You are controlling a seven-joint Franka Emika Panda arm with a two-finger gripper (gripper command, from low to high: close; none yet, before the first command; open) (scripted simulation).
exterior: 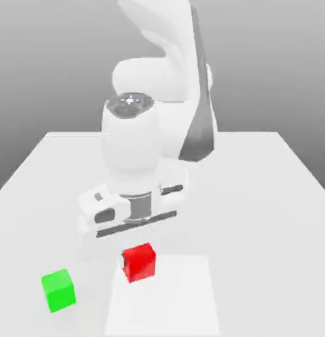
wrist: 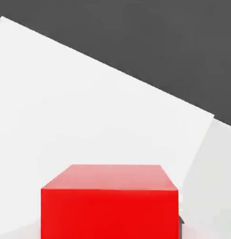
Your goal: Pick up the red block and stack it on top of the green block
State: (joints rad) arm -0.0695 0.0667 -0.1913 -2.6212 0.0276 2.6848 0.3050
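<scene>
The red block (exterior: 139, 262) is a small bright-red cube right under the arm's hand, near the front of the white table (exterior: 270, 197). In the hand view the red block (wrist: 109, 200) looms close, its top face and one side showing. My gripper (exterior: 137, 245) hangs straight down from the hand, directly over the red cube. The green block (exterior: 58, 289), a cube of about the same size, rests on the table toward the exterior view's left of the red one, a block-width or so apart from it.
A brighter white rectangular patch (exterior: 165, 296) marks the table under and in front of the red cube. The arm's base and links (exterior: 165, 85) rise behind the hand. In the hand view the table's far edge meets a dark background (wrist: 159, 42).
</scene>
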